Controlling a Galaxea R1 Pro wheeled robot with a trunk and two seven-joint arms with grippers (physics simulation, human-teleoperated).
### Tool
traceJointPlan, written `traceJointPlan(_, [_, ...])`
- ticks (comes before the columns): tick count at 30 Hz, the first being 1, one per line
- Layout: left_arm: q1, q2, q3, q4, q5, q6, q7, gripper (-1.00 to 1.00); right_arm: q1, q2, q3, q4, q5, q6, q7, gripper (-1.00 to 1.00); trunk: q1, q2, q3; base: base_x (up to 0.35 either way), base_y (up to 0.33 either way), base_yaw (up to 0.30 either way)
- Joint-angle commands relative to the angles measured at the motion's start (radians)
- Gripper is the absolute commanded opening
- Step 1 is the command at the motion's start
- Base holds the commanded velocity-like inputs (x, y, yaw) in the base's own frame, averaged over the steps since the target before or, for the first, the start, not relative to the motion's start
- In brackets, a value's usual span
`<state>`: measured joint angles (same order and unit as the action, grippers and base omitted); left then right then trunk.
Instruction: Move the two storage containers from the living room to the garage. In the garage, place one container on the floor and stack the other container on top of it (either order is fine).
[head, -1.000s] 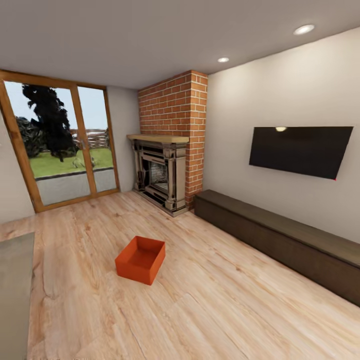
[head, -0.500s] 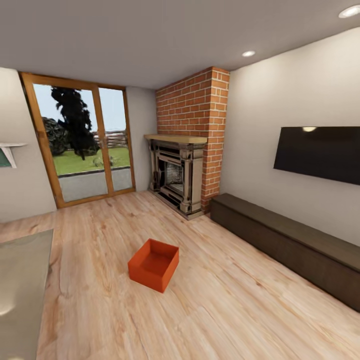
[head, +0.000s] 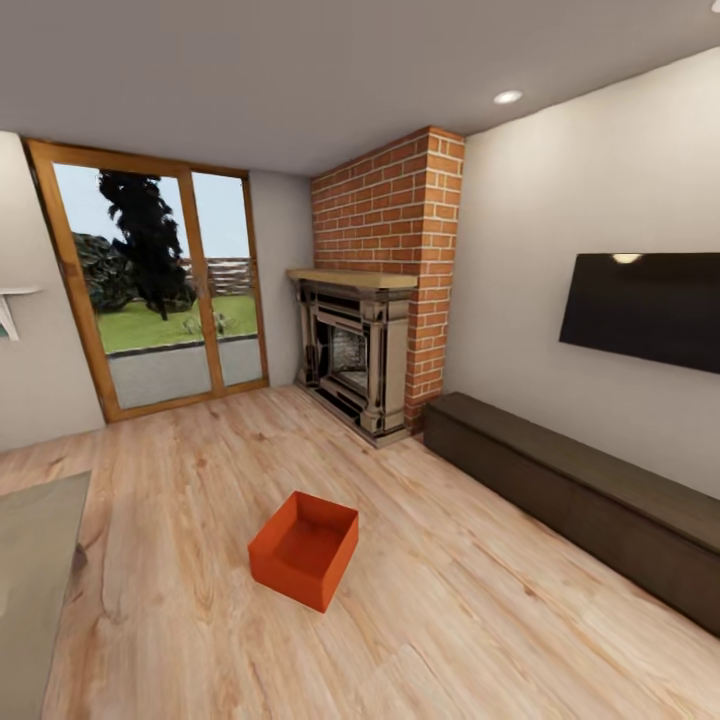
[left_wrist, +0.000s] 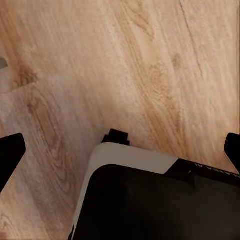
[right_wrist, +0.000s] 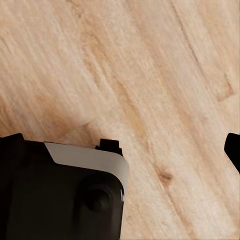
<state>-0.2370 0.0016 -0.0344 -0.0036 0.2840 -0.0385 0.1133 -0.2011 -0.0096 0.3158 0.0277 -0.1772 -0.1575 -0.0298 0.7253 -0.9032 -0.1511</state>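
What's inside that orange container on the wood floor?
The orange container looks empty: its bare bottom and far inner walls show in the head view. The near wall hides a strip of the bottom right behind it.

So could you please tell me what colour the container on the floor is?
Orange-red all over; the container shows best in the head view.

The TV (head: 650, 310) is cut off by the right edge of the head view, and the long dark bench (head: 590, 505) runs out at lower right. A grey surface (head: 35, 580) at lower left is cropped too, what it is unclear. A small shelf (head: 12, 300) at the left edge is mostly lost. Each wrist view shows dark fingertips (left_wrist: 10, 155) (right_wrist: 233, 147) clipped at the edges.
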Motion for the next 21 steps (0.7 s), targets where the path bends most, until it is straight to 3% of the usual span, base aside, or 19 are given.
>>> traceJointPlan(1, [-0.001,0.0,-0.004,0.001,0.007,-0.003,0.002,1.0,-0.001,0.003,0.008,0.003,-0.01,-0.004,0.0,1.0,0.001,-0.001,-0.001,0.321,0.0,0.0])
traceJointPlan(6, [-0.001,0.0,-0.004,0.001,0.007,-0.003,0.002,1.0,-0.001,0.003,0.008,0.003,-0.009,-0.004,-0.002,1.0,0.001,-0.001,-0.001,0.321,0.0,0.109])
traceJointPlan(21, [-0.001,-0.001,-0.004,0.001,0.006,-0.003,0.002,1.0,-0.001,0.002,0.008,0.003,-0.008,-0.005,-0.002,1.0,0.001,-0.001,-0.001,0.321,0.0,0.262])
